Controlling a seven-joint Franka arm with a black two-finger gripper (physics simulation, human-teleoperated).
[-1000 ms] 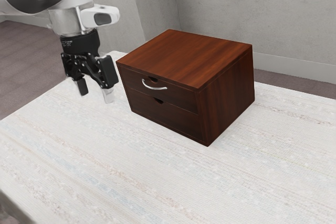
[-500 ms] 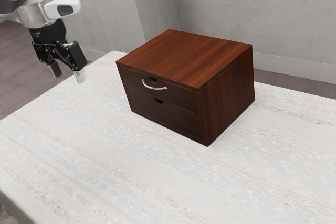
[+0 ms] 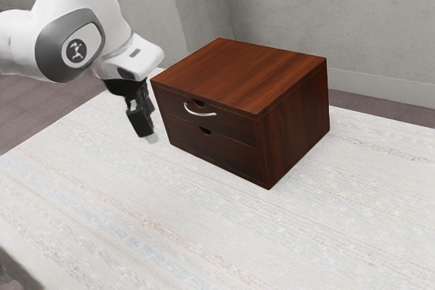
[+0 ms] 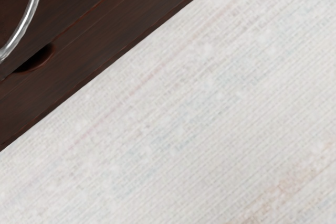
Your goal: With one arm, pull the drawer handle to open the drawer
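Note:
A dark wooden cabinet (image 3: 253,79) with two drawers stands on the white table (image 3: 224,236). The top drawer (image 3: 224,119) is flush with the cabinet front and carries a curved silver handle (image 3: 199,111). My gripper (image 3: 144,127) hangs just to the exterior view's left of the cabinet's front corner, low over the table, open and holding nothing. It is apart from the handle. In the wrist view the handle (image 4: 21,24) and the finger notch of the lower drawer (image 4: 32,62) lie ahead of my hand, with bare table below.
The lower drawer (image 3: 211,146) is shut as well. The table stretches wide in front of the cabinet and toward the exterior view's right. A grey wall (image 3: 326,11) rises behind, with floor (image 3: 34,100) beyond the table's far left edge.
My arm swung from the far upper left back down toward the cabinet, and my hand turned. It now sits close to the drawer front's left end. The drawers have not moved.

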